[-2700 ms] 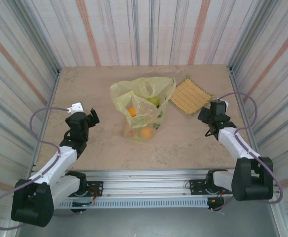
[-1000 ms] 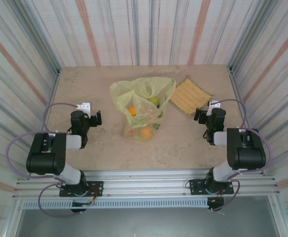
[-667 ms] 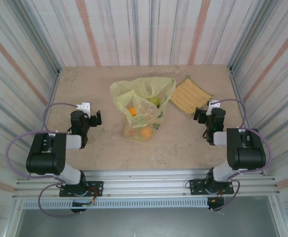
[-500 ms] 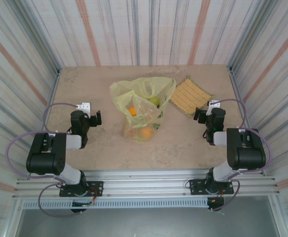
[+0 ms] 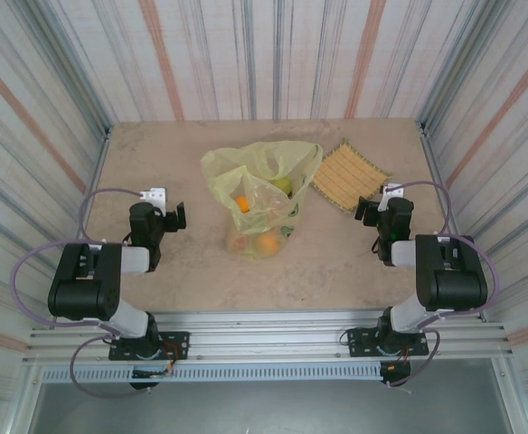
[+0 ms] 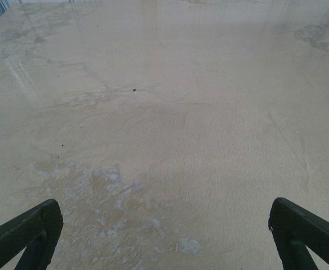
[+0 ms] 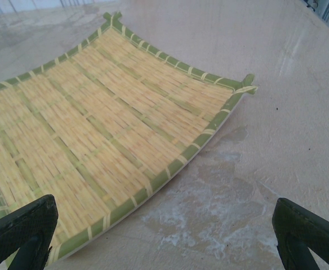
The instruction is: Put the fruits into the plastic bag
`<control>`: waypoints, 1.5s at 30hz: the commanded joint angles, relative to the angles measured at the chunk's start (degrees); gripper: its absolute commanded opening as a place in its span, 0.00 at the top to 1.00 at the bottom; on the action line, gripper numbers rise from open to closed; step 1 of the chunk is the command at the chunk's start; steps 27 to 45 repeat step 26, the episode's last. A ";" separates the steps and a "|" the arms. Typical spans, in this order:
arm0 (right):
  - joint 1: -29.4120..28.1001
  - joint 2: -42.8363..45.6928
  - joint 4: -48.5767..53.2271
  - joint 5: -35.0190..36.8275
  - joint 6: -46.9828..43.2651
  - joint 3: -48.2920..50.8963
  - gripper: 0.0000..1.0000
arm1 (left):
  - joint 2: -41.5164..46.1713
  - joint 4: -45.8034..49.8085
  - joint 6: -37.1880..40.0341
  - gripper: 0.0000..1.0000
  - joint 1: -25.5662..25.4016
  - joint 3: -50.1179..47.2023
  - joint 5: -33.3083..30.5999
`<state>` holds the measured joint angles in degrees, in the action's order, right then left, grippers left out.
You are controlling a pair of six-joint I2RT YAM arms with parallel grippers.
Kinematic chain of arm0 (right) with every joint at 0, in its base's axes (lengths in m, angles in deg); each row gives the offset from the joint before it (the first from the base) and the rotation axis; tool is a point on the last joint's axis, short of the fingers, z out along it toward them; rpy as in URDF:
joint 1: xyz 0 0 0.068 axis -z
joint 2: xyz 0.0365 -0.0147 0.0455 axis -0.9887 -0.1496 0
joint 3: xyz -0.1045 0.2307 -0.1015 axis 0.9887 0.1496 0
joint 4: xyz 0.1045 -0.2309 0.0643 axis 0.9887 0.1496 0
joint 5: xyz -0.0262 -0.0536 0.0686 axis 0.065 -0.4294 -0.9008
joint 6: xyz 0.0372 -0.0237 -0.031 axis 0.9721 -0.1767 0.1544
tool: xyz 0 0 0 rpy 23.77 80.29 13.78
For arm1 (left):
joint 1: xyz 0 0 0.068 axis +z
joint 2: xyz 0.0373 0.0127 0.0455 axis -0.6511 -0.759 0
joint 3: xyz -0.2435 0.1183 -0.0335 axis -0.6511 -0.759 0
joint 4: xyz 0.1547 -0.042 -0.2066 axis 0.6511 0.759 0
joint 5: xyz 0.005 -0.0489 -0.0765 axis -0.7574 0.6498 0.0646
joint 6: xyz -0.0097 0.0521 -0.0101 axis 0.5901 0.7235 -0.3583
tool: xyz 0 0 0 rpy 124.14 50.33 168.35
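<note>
top external view: the plastic bag (image 5: 262, 185) sits crumpled on the table (image 5: 155, 154), about midway between the left and right edges and a little toward the far edge, with the fruits inside it. an orange fruit (image 5: 267, 242) shows through the thin film at the bag's near end, a second orange fruit (image 5: 242, 204) sits higher up, and a green fruit (image 5: 283, 185) lies near the mouth; anything else in the bag is too blurred to count. a woven bamboo mat (image 5: 348, 174) lies just beside the bag, toward the far right corner. the left gripper (image 5: 172, 217) hangs low near the left edge, well apart from the bag and pointing toward the far edge; on its wrist camera the fingers (image 6: 26, 230) are spread wide over bare tabletop. the right gripper (image 5: 364, 211) hangs near the right edge, just beside the mat's near corner, its fingers (image 7: 23, 225) likewise spread wide, the mat's green-bound rim just ahead of them.
</note>
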<state>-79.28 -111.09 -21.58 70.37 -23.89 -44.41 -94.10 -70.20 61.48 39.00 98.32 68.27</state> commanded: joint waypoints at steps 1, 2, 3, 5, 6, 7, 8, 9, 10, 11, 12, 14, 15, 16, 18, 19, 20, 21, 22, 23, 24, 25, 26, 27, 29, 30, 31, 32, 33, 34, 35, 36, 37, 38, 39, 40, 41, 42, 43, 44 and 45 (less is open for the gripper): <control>-0.28 0.01 -1.28 -0.48 0.39 0.13 0.01 | 0.40 -0.56 1.52 0.01 -0.31 0.79 -1.18; -0.24 0.00 -1.21 -0.46 0.41 0.13 0.01 | 0.37 -0.56 1.47 0.01 -0.31 0.83 -1.12; -0.26 -0.02 -1.23 -0.44 0.41 0.12 0.01 | 0.44 -0.56 1.53 0.01 -0.31 0.82 -1.07; -0.22 0.05 -1.23 -0.48 0.41 0.13 0.01 | 0.47 -0.65 1.49 0.01 -0.37 0.84 -1.17; -0.27 -0.01 -1.27 -0.43 0.36 0.09 0.01 | 0.41 -0.64 1.49 0.01 -0.31 0.83 -1.22; -0.21 -0.02 -1.25 -0.46 0.36 0.13 0.01 | 0.37 -0.60 1.51 0.01 -0.32 0.83 -1.17; -0.21 0.00 -1.15 -0.48 0.39 0.13 0.01 | 0.39 -0.63 1.51 0.01 -0.32 0.82 -1.15; -0.18 0.01 -1.14 -0.57 0.47 0.11 0.01 | 0.39 -0.62 1.51 0.01 -0.31 0.85 -1.16; -0.22 0.00 -1.14 -0.56 0.43 0.13 0.01 | 0.41 -0.65 1.51 0.01 -0.31 0.83 -1.18; -0.21 -0.01 -1.16 -0.65 0.50 0.06 0.01 | 0.36 -0.62 1.50 0.01 -0.31 0.83 -1.21; -0.20 0.04 -1.14 -0.66 0.44 0.05 0.01 | 0.41 -0.57 1.49 0.01 -0.31 0.82 -1.23; -0.11 0.01 -1.12 -0.75 0.48 0.04 0.01 | 0.34 -0.62 1.52 0.01 -0.31 0.83 -1.18; -0.16 0.05 -1.11 -0.81 0.50 0.03 0.01 | 0.41 -0.56 1.46 0.01 -0.31 0.83 -1.17; -0.03 0.03 -1.06 -0.92 0.48 0.04 0.01 | 0.41 -0.56 1.50 0.01 -0.31 0.83 -1.16; -0.06 0.07 -0.96 -1.10 0.57 0.00 0.01 | 0.38 -0.56 1.49 0.01 -0.31 0.83 -1.16; 0.05 0.02 -0.95 -1.10 0.53 0.04 0.01 | 0.35 -0.56 1.48 0.01 -0.33 0.83 -1.14; 0.06 0.00 -0.96 -1.16 0.57 0.02 0.01 | 0.33 -0.56 1.50 0.01 -0.32 0.83 -1.08; 0.08 -0.02 -0.96 -1.19 0.58 0.04 0.01 | 0.32 -0.48 1.67 0.01 -0.32 0.97 -0.79; 0.05 -0.01 -0.96 -1.18 0.54 0.02 0.01 | 0.30 -0.28 2.02 0.01 -0.34 1.08 0.16; 0.07 0.02 -0.98 -1.14 0.52 0.04 0.01 | 0.23 0.21 2.57 0.01 -0.31 1.34 1.27; 0.02 0.02 -0.96 -1.18 0.53 0.04 0.01 | 0.14 0.17 2.46 0.01 -0.14 1.36 1.65; 0.08 0.02 -0.96 -1.11 0.56 0.04 0.01 | 0.35 0.23 2.34 0.01 0.04 1.32 2.00; 0.03 0.07 -1.08 -1.09 0.58 0.04 0.01 | 0.36 -0.14 2.42 0.01 0.00 1.10 1.92; 0.03 0.07 -1.08 -1.09 0.58 0.04 0.01 | 0.36 -0.14 2.42 0.01 0.00 1.10 1.92; 0.03 0.07 -1.08 -1.09 0.58 0.04 0.01 | 0.36 -0.14 2.42 0.01 0.00 1.10 1.92; 0.03 0.07 -1.08 -1.09 0.58 0.04 0.01 | 0.36 -0.14 2.42 0.01 0.00 1.10 1.92; 0.03 0.07 -1.08 -1.09 0.58 0.04 0.01 | 0.36 -0.14 2.42 0.01 0.00 1.10 1.92; 0.03 0.07 -1.08 -1.09 0.58 0.04 0.01 | 0.36 -0.14 2.42 0.01 0.00 1.10 1.92; 0.03 0.07 -1.08 -1.09 0.58 0.04 0.01 | 0.36 -0.14 2.42 0.01 0.00 1.10 1.92; 0.03 0.07 -1.08 -1.09 0.58 0.04 0.01 | 0.36 -0.14 2.42 0.01 0.00 1.10 1.92; 0.03 0.07 -1.08 -1.09 0.58 0.04 0.01 | 0.36 -0.14 2.42 0.01 0.00 1.10 1.92; 0.03 0.07 -1.08 -1.09 0.58 0.04 0.01 | 0.36 -0.14 2.42 0.01 0.00 1.10 1.92; 0.03 0.07 -1.08 -1.09 0.58 0.04 0.01 | 0.36 -0.14 2.42 0.01 0.00 1.10 1.92; 0.03 0.07 -1.08 -1.09 0.58 0.04 0.01 | 0.36 -0.14 2.42 0.01 0.00 1.10 1.92; 0.03 0.07 -1.08 -1.09 0.58 0.04 0.01 | 0.36 -0.14 2.42 0.01 0.00 1.10 1.92; 0.03 0.07 -1.08 -1.09 0.58 0.04 0.01 | 0.36 -0.14 2.42 0.01 0.00 1.10 1.92; 0.03 0.07 -1.08 -1.09 0.58 0.04 0.01 | 0.36 -0.14 2.42 0.01 0.00 1.10 1.92; 0.03 0.07 -1.08 -1.09 0.58 0.04 0.01 | 0.36 -0.14 2.42 0.01 0.00 1.10 1.92; 0.03 0.07 -1.08 -1.09 0.58 0.04 0.01 | 0.36 -0.14 2.42 0.01 0.00 1.10 1.92; 0.03 0.07 -1.08 -1.09 0.58 0.04 0.01 | 0.36 -0.14 2.42 0.01 0.00 1.10 1.92; 0.03 0.07 -1.08 -1.09 0.58 0.04 0.01 | 0.36 -0.14 2.42 0.01 0.00 1.10 1.92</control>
